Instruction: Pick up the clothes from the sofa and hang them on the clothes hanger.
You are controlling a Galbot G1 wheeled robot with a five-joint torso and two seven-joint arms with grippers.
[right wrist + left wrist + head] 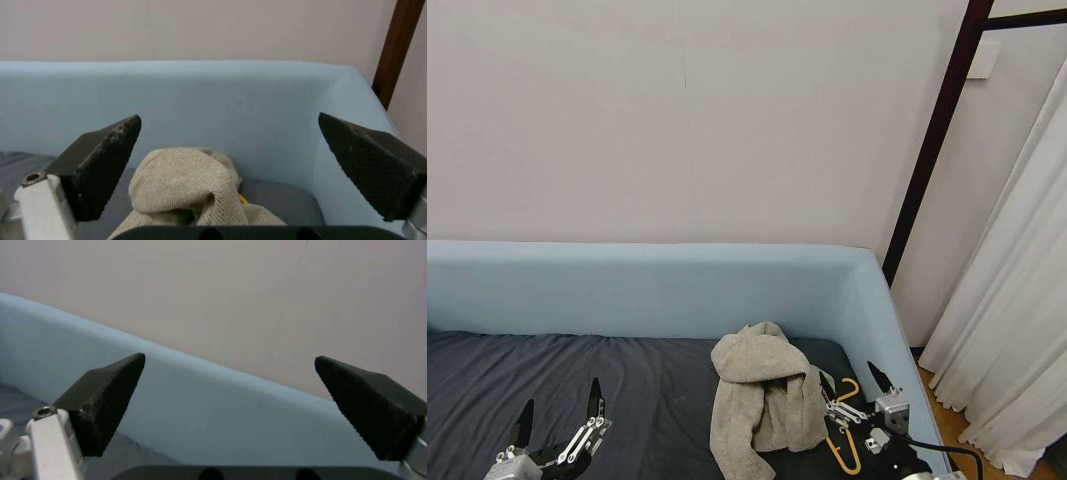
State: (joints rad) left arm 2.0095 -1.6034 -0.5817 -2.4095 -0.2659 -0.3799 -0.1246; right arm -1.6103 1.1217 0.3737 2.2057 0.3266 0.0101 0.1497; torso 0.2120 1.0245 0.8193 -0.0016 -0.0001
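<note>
While the right pincer (852,388) hangs spread wide and empty over the right end of the sofa (647,290), the beige garment (762,395) lies just beside it, on the robot's left and a little ahead. In the right wrist view the heap sits low between the parted fingers (100,160), touching neither. The garment is draped in a mound, its long axis running from the backrest toward the seat's front edge, and a yellow hanger (845,447) pokes out under the pincer. This arm is clearly the nearer one. The left pincer (559,410), also released and holding nothing, hovers well apart over the dark seat. A dark upright post (932,150) stands beyond the sofa's right end.
</note>
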